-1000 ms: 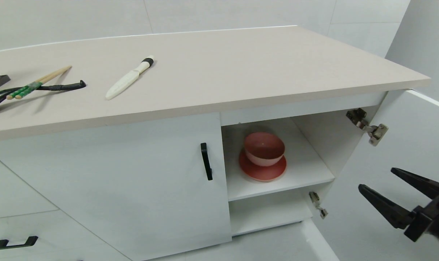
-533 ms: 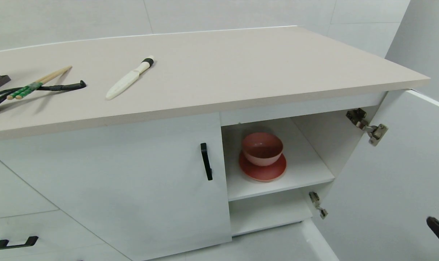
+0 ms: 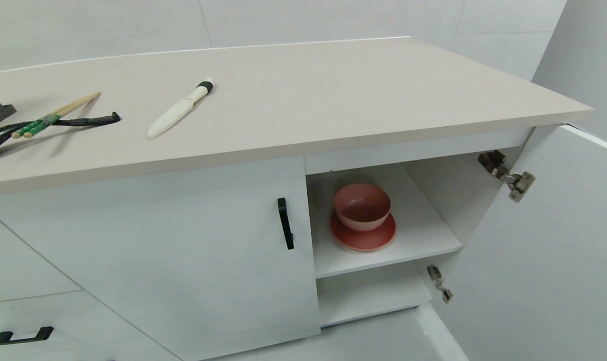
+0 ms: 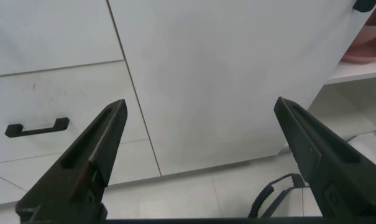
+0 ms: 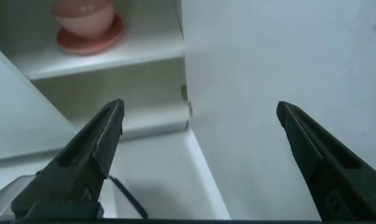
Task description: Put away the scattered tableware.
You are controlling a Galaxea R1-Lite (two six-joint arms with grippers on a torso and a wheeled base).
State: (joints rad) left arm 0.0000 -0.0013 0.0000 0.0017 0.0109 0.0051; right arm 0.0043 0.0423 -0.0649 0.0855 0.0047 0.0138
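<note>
- A long pale beige countertop (image 3: 333, 90) is seen running across the top of a white cabinet (image 3: 363, 150).
- The open right-hand door (image 3: 534, 260) of the cabinet is swung wide. The closed left-hand door (image 3: 183, 250) is fitted with a black bar handle (image 3: 284, 223) at its inner edge.
- The left gripper (image 4: 200, 104) is held low in front of the closed door, its two dark fingers spread wide apart with nothing between them.
- The right gripper (image 5: 200, 106) is held low before the open compartment. Its fingers are likewise parted wide and nothing is gripped.
- A flat red plate (image 3: 363, 239) is placed on the upper shelf (image 3: 423, 235) inside the open compartment, towards the left side.
- A pink round bowl (image 3: 362, 205) is set upright on the plate, its mouth facing up.
- A cream knife with a black band (image 3: 180, 108) is left lying flat on the countertop, well apart from the other pieces.
- Wooden chopsticks with green bands (image 3: 52, 114) are left near the left end of the countertop, crossing a black long-handled utensil (image 3: 87, 120).
</note>
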